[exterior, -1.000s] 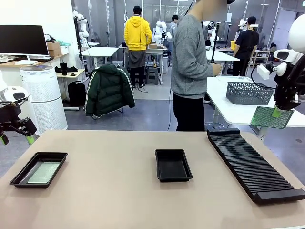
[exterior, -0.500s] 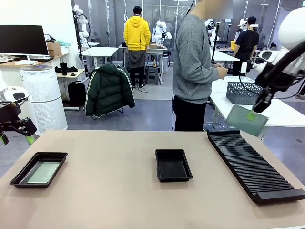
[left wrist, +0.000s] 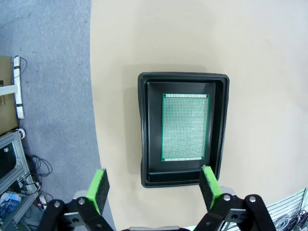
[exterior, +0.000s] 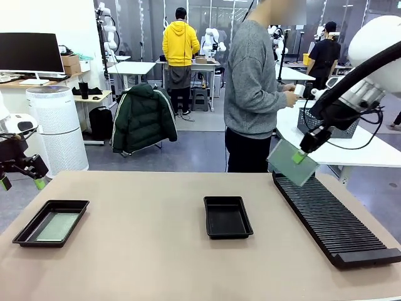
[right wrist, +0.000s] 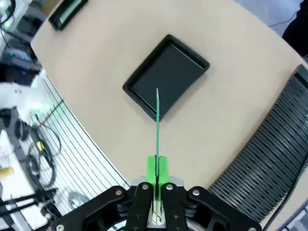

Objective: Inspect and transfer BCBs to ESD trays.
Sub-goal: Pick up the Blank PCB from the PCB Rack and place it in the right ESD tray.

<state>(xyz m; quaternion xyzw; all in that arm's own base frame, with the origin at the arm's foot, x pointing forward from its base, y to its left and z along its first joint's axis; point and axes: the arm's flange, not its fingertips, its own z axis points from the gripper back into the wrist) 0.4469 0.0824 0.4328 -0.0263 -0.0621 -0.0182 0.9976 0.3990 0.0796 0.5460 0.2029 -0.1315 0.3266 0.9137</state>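
My right gripper (exterior: 299,157) is shut on the edge of a green BCB (exterior: 291,162) and holds it tilted in the air over the far end of the ribbed rack (exterior: 335,216). In the right wrist view that BCB (right wrist: 157,115) shows edge-on between the shut fingers (right wrist: 157,175), above the empty black ESD tray (right wrist: 166,77). This tray (exterior: 227,216) sits mid-table. At the left, a second ESD tray (exterior: 25,233) holds a BCB (exterior: 57,226) lying flat. My left gripper (exterior: 22,183) hangs open, above and left of it. In the left wrist view its fingers (left wrist: 153,187) frame the tray (left wrist: 144,130) and its BCB (left wrist: 185,126).
A long black slotted rack (right wrist: 269,159) runs along the table's right side. A person in a grey sweater (exterior: 250,81) stands at the far edge, turned toward a white side table with a mesh basket (exterior: 326,122). Bare tabletop lies between the two trays.
My right arm has swung left and down with the BCB, from over the white side table to above the rack's far end. The left arm has not moved.
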